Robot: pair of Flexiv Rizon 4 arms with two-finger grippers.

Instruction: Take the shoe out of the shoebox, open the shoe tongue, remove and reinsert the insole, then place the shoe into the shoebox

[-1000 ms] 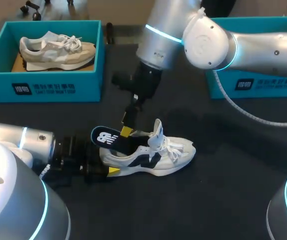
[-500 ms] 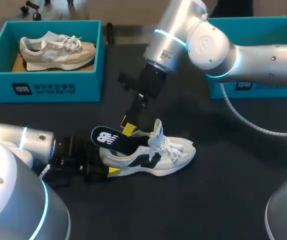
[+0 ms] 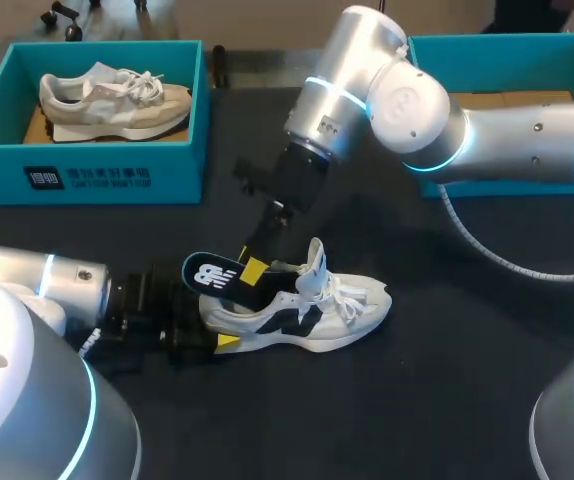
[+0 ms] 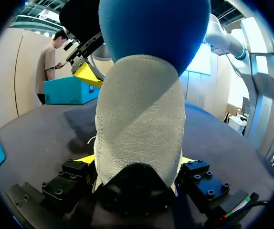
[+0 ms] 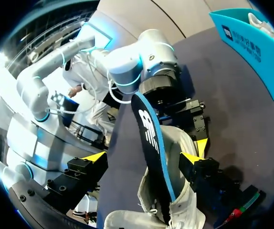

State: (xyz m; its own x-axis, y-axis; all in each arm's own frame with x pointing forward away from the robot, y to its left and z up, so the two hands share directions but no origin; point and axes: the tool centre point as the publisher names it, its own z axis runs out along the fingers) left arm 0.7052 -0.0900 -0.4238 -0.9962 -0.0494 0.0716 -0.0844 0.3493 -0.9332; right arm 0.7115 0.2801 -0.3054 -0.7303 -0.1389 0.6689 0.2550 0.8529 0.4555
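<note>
Table (image 3: 467, 400): dark top that carried two boxes at its far edge and one shoe near its middle.
Right arm (image 3: 507, 130): came in from the right edge, crossed in front of the right box, and bent down toward the middle of the tabletop.
Left arm (image 3: 37, 290): lay low along the near left corner, pointing toward the middle.
Left box (image 3: 87, 175): teal, stood at the far left corner, with a beige shoe (image 3: 112, 100) lying inside it.
Right box (image 3: 467, 65): teal, stood at the far right corner, largely hidden behind the right arm. What it held could not be told.
Shoe (image 3: 317, 310): white with dark side marks, stood on its sole near the middle of the tabletop, outside both boxes. Its toe pointed to the right edge, its heel pointed to the left edge, and its tongue stood up.
Insole (image 3: 222, 278): dark with a white mark. It stuck out of the shoe's heel opening and slanted up toward the left edge, its front part still inside.
Left claw (image 4: 136, 162): clamped on the shoe's heel, with a finger against each side.
Right claw (image 5: 145, 151): hung just above the heel opening with its fingers spread wide. The insole passed between them, the tips stood clear of it, and nothing was gripped.
</note>
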